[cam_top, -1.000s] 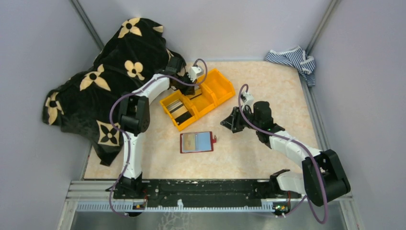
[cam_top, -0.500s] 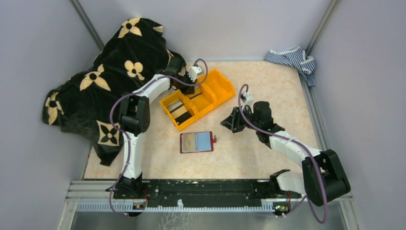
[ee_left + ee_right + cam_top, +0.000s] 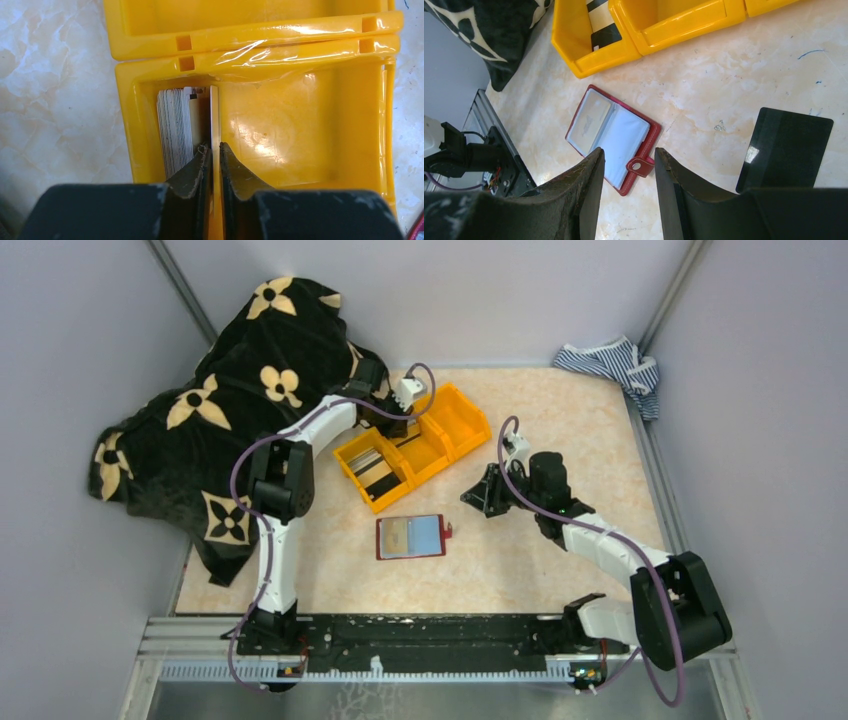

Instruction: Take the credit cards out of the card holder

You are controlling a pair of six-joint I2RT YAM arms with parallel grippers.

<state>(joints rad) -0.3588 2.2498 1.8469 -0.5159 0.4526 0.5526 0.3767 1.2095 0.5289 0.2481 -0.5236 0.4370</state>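
left gripper (image 3: 214,148): was down inside the orange-yellow three-compartment plastic bin (image 3: 125,125); couldn't tell which compartment.
left jaws: narrow, one on each side of a thin pale beige card (image 3: 215,115) standing on edge. Couldn't tell whether they pinched it or just flanked it.
card stack (image 3: 172,127): thin silver-grey cards stood on edge against that compartment's wall, just beside the pale beige card.
right gripper (image 3: 626,155): hung above the marbled beige table (image 3: 560,410), well apart from the bin. Jaws were roughly half spread with nothing between them.
card holder (image 3: 410,536): small dark red bifold wallet with light blue inner pockets, lay open flat on the table, just in front of the bin. From the right wrist it showed in the gap between the fingers.
tab (image 3: 639,165): small red closing tab stuck out from the wallet's edge.
dark card (image 3: 784,150): flat black rectangular card lay on the table, apart from the wallet.
black cloth (image 3: 230,390): beige flower print, heaped at far left.
striped cloth (image 3: 610,365): blue-white, bunched in the far right corner.
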